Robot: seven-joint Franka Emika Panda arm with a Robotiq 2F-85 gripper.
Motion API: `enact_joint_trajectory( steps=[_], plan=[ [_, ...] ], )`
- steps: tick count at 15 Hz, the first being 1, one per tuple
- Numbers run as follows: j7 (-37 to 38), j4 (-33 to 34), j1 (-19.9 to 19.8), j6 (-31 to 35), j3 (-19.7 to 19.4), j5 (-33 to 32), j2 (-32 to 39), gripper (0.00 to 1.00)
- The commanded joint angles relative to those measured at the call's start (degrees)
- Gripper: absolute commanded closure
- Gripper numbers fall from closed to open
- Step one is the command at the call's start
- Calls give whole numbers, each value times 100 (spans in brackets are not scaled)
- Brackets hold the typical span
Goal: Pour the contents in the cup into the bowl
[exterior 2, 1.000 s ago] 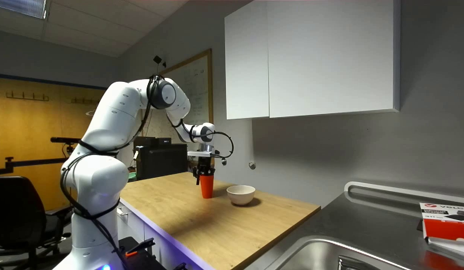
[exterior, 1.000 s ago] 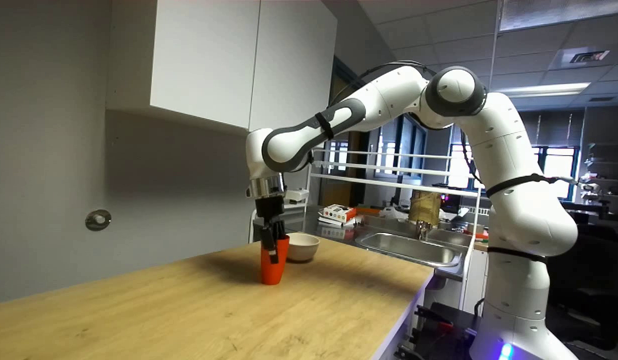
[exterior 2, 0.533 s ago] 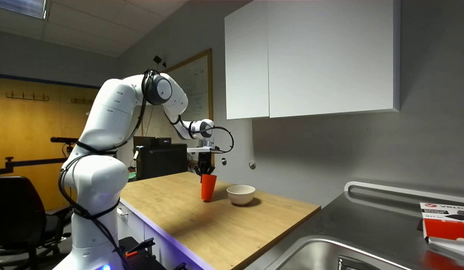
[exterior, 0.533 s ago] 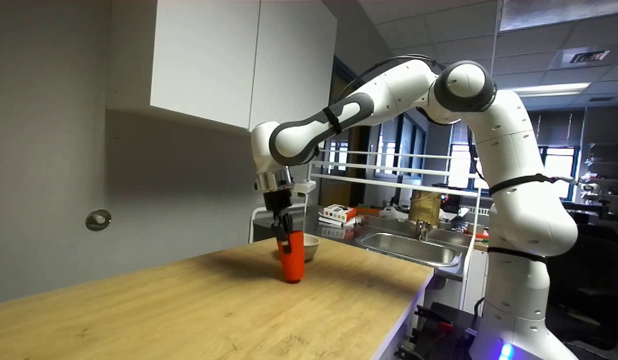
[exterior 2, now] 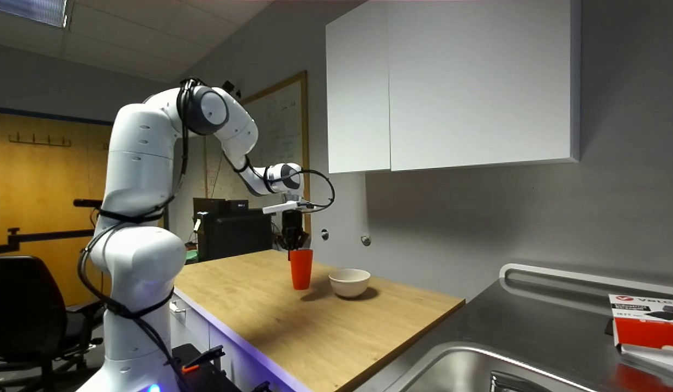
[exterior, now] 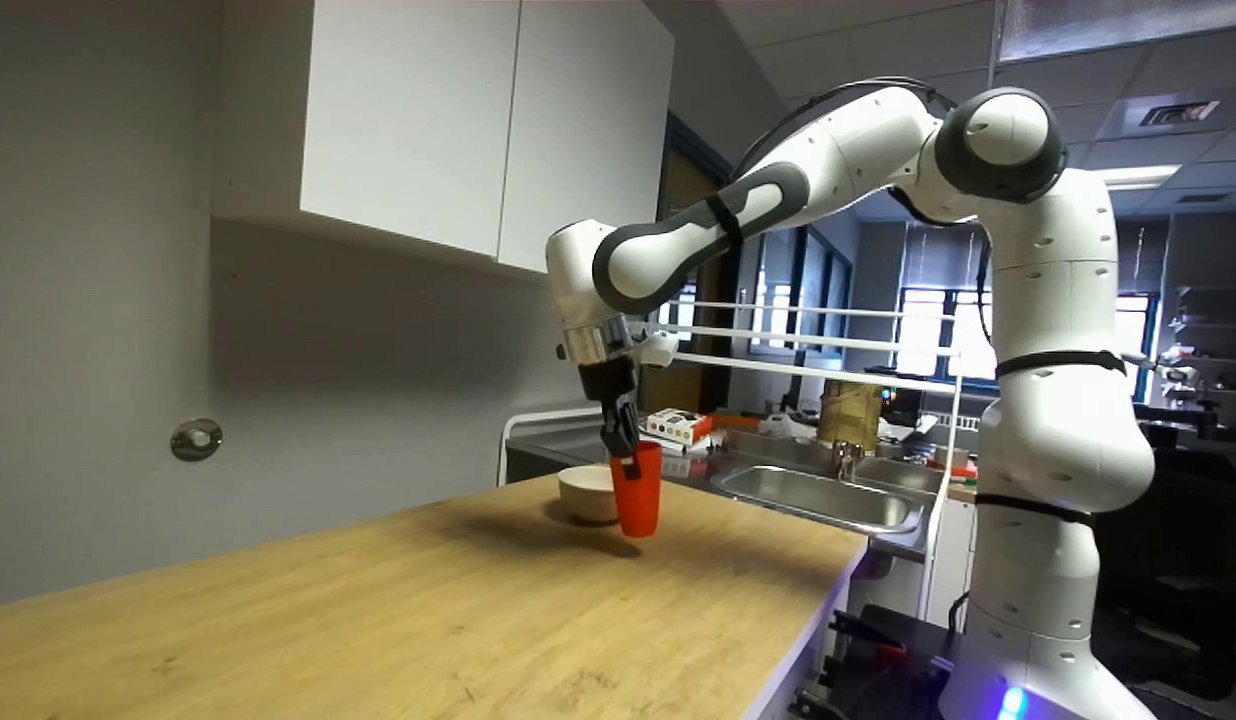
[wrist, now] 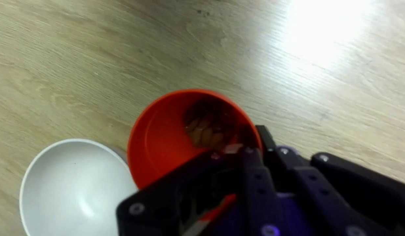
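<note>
Just above the wooden table (exterior: 378, 620), a red cup (exterior: 640, 508) hangs close to upright, its base clear of the wood in both exterior views. The gripper (wrist: 253, 142) pinches the cup's side near the rim: in the wrist view, one finger (wrist: 266, 137) presses from outside and the other reaches inside. Small brown pieces (wrist: 205, 132) lie at the bottom of the cup. Near it, in an exterior view, a pale bowl (exterior 2: 349, 285) sits on the table with a gap between the two. A white cupboard (exterior: 408, 110) hangs on the wall (exterior: 88, 300) above the table, and a sink (exterior: 818, 492) lies past the table's edge.
</note>
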Motion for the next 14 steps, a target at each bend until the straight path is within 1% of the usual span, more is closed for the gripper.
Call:
enact_joint_trajectory(
  steps=[1,4,6,10,14],
  plan=[
    [-611,-233,-143,-207,-34,261,-728,94],
    [-1376,94,-227,-465,-94,576,-934,94],
    [-1947,366,-274,-629,-167,798,-944,95],
    [-3138,1072,-410,-969,-390,1394,-605,95],
    [-4005,1719,-605,-1284,-528,1728,-113,95]
  ],
)
